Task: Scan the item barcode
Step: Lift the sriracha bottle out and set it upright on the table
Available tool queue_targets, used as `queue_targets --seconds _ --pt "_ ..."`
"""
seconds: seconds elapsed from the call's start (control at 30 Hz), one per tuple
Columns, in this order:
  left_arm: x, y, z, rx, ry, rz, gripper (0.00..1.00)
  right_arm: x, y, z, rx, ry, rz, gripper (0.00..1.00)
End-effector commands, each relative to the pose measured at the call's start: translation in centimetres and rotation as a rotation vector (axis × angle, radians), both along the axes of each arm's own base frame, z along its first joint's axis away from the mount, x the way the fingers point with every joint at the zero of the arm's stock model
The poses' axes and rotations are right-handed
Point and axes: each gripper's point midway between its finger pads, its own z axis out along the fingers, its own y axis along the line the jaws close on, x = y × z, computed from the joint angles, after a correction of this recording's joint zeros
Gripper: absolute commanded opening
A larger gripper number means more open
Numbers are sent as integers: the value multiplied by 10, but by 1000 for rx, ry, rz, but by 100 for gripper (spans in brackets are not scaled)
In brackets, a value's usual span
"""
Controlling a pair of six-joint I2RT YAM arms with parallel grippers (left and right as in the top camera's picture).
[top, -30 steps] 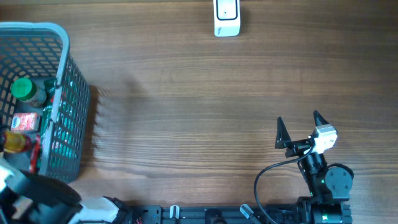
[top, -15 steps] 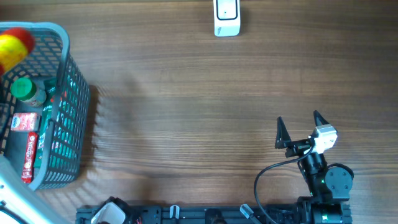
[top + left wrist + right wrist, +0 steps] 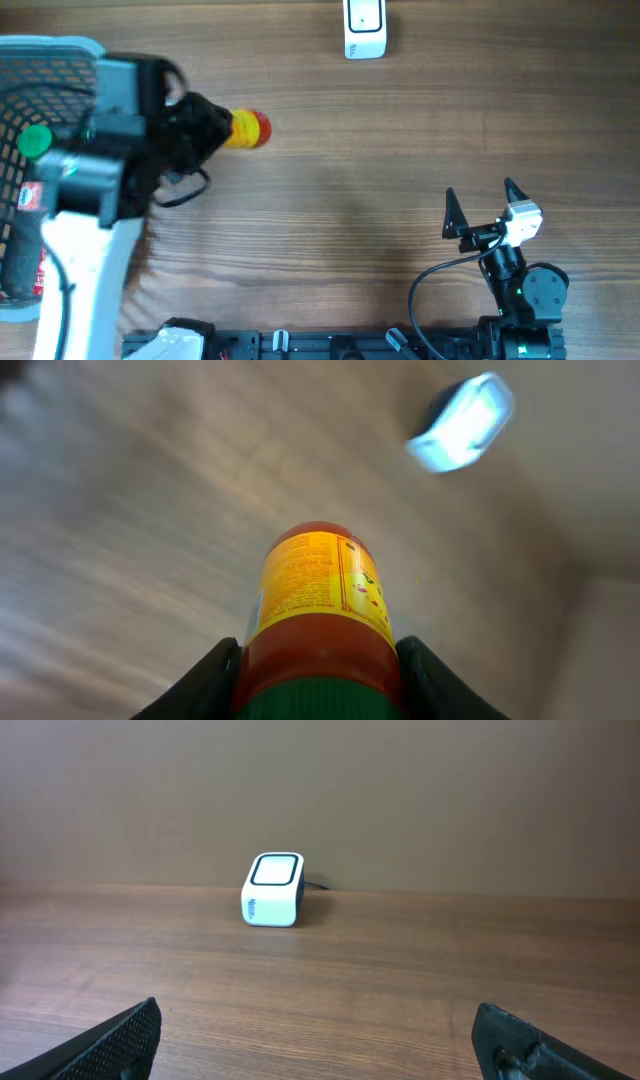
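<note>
Over the counter, just right of the basket, your bottle hangs in the air, tilted steeply with its base pointing down and to the right. The left gripper is clamped on it at the green-capped end. That hold leaves the yellow label and red body free, which suits presenting a printed side to a reader. The scanner stands at the far edge of the counter, well apart from the bottle and farther right, so you have a carry ahead before any read, by my judgement. From above you get the layout, bottle, basket and scanner in one plan, but nothing of the label. The left wrist view gives you what the overhead cannot: the bottle seen along its length between the dark fingers, small print on the label facing the camera, and the scanner blurred at upper right. I cannot tell from it where the barcode sits. Your right gripper rests near the front edge with its jaws spread wide and empty, and its camera shows the scanner plainly, window up.
</note>
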Motion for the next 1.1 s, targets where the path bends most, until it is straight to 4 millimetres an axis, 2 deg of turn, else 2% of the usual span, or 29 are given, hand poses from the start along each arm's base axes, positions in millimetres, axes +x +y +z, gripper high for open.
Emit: queue_targets --seconds 0.0,0.23,0.33,0.4,0.5,0.6,0.73,0.87,0.97,1.03,1.07 --pt "10 -4 -29 219 76 -24 39 0 0 2 13 -7 -1 100" --pt "26 -56 -118 342 316 -130 39 0 0 2 13 -7 -1 100" --pt "31 -69 -145 351 371 -107 40 0 0 2 13 -7 -1 100" --pt "37 -76 -156 315 378 -41 40 0 0 2 13 -7 -1 100" --pt "41 -80 -160 222 384 164 40 0 0 2 13 -7 -1 100" --pt "41 -80 -164 152 390 330 40 0 0 2 13 -7 -1 100" --pt "34 -76 -180 90 418 537 40 0 0 2 13 -7 -1 100" --pt "19 -67 -199 106 462 621 39 0 0 2 13 -7 -1 100" --pt "21 -69 -201 94 455 621 41 0 0 2 14 -7 -1 100" --pt "21 -73 -201 61 468 647 54 0 0 2 13 -7 -1 100" --pt "21 -76 -201 43 475 650 72 0 0 2 13 -7 -1 100"
